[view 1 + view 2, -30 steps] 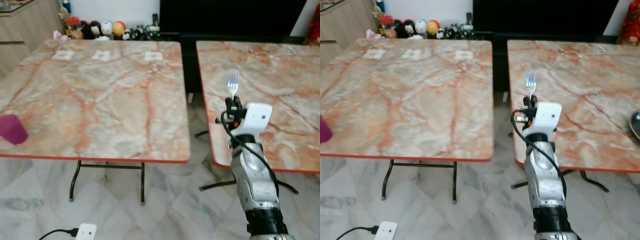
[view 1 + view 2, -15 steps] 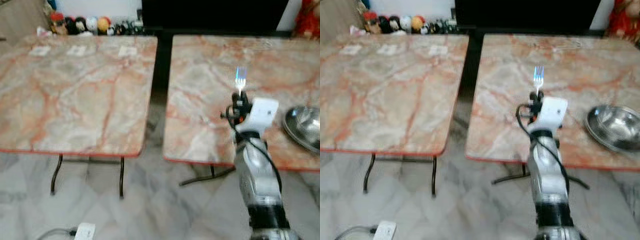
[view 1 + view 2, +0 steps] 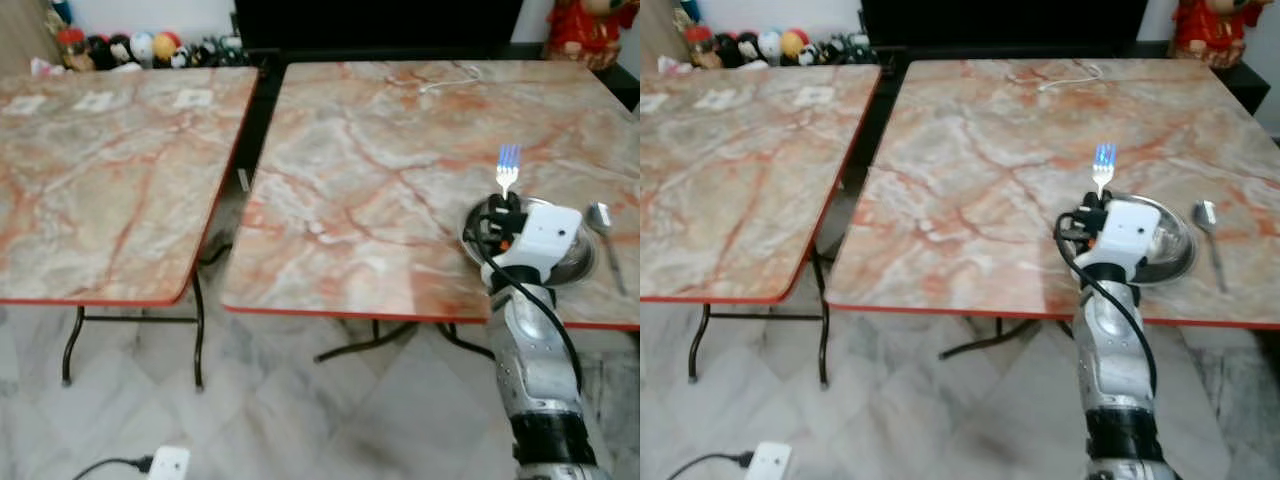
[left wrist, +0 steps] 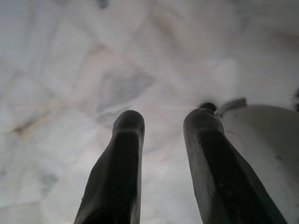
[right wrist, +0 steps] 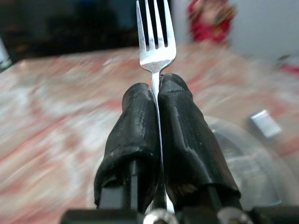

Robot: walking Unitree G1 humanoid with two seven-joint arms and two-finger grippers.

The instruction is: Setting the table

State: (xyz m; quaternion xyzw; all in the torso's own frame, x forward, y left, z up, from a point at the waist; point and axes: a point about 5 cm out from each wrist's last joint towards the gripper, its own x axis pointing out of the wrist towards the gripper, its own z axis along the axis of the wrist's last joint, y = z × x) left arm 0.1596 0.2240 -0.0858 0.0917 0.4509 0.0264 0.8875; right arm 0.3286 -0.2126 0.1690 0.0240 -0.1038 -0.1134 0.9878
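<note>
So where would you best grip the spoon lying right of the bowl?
Take the spoon by the middle of its slim handle, coming from straight above with fingers across it. It lies flat on the table, handle toward the near edge, apart from the bowl.

Bright, even daylight; left head view soft, right one fairly sharp, right wrist view's background blurred.

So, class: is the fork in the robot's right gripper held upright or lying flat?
Nearly flat: the fork points tines-forward, clamped in the right gripper.
</note>
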